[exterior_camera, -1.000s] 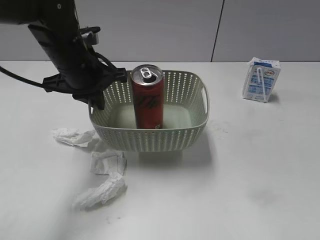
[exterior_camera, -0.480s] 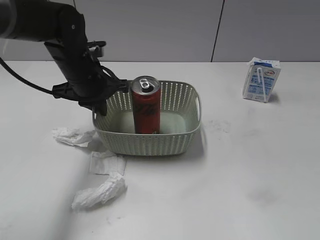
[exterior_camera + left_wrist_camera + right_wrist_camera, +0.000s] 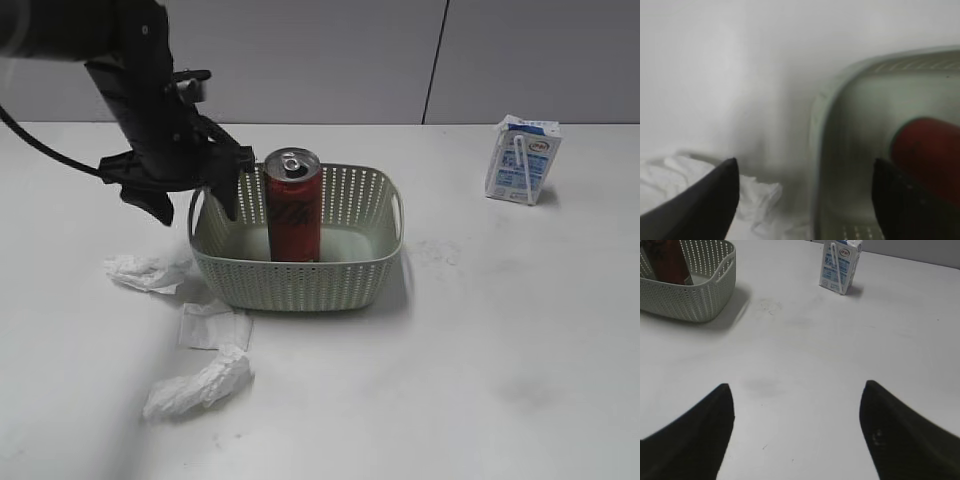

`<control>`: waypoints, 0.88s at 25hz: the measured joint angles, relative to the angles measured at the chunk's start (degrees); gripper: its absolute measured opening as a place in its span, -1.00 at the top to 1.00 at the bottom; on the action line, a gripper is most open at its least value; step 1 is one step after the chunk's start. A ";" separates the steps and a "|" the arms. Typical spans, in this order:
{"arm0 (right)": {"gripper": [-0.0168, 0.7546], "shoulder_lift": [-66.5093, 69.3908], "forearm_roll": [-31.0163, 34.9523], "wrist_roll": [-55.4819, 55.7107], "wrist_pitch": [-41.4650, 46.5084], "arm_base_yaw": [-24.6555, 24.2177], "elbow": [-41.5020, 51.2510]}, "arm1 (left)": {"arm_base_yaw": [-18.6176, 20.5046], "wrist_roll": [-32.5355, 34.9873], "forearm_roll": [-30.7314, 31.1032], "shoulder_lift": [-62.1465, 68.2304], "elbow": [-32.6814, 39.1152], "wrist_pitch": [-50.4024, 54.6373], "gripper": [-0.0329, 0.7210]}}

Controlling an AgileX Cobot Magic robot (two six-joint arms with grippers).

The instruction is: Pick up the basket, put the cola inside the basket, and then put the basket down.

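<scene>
The pale green basket [image 3: 300, 282] stands on the white table. The red cola can [image 3: 293, 208] stands upright inside it, about midway from left to right. My left gripper [image 3: 188, 205] is open and straddles the basket's left wall, one finger outside and one inside, gripping nothing. In the left wrist view the gripper [image 3: 805, 172] shows blurred, with the basket wall [image 3: 821, 150] between the dark fingers and the cola [image 3: 930, 150] at the right. My right gripper [image 3: 797, 392] is open and empty over bare table. The basket [image 3: 697, 302] and cola [image 3: 670, 260] lie at that view's top left.
A blue-and-white drink carton [image 3: 522, 158] stands at the back right and also shows in the right wrist view [image 3: 839, 265]. Crumpled white tissues [image 3: 145, 272] [image 3: 200, 385] lie left of and in front of the basket. One tissue [image 3: 685, 175] lies under the left gripper.
The basket came down from a raised, nearer position onto the table. The left gripper, which held the basket's left rim, has opened and let it go.
</scene>
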 joint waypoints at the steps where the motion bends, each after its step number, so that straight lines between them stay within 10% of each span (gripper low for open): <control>1: -0.58 0.00 -0.11 0.00 0.00 0.00 0.00 | 0.31 0.32 0.00 0.00 -1.28 2.58 -0.76; 11: -0.58 0.00 -0.59 0.00 0.00 0.00 0.00 | 6.41 3.97 5.79 -6.51 -12.35 17.70 -0.86; 22: -0.58 0.00 -0.95 0.00 0.00 0.00 0.00 | 9.02 8.22 9.21 -19.72 -2.90 18.42 -0.77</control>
